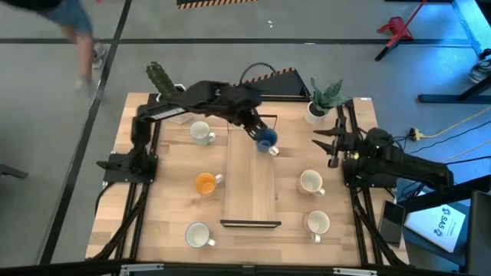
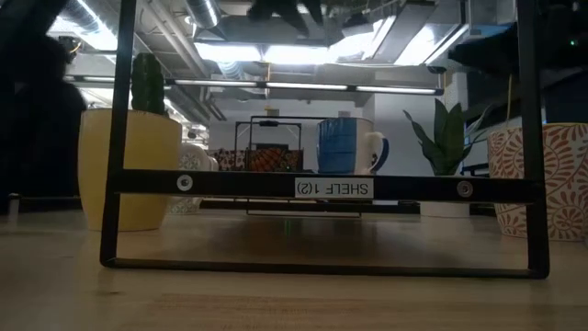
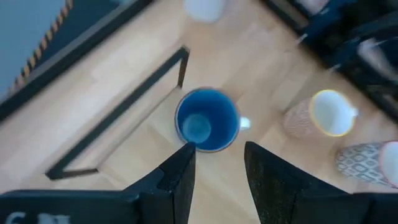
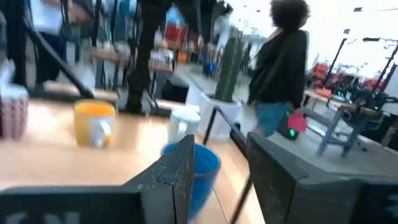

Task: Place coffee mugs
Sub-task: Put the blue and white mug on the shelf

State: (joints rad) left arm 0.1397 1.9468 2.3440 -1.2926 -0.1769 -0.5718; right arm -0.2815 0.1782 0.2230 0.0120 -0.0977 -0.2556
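Observation:
The blue mug (image 1: 266,139) (image 3: 207,120) (image 2: 343,146) stands upright by its base on the far right corner of the wooden shelf (image 1: 252,184), its white handle (image 2: 375,149) pointing toward the table's right. My left gripper (image 3: 217,163) (image 1: 259,129) hovers open well above it, fingers pointing down and clear of the rim. My right gripper (image 4: 217,165) (image 1: 330,143) waits open near the table's right edge. A white mug (image 1: 201,132), the orange mug (image 1: 205,182) and another white mug (image 1: 198,234) stand left of the shelf. Two white mugs (image 1: 310,181) (image 1: 317,222) stand right of it.
The shelf has a black metal frame (image 2: 322,187) labelled at its near end. A cactus pot (image 1: 161,79) and a leafy plant pot (image 1: 318,107) stand at the far corners. A person (image 4: 283,68) moves beyond the table's far left side.

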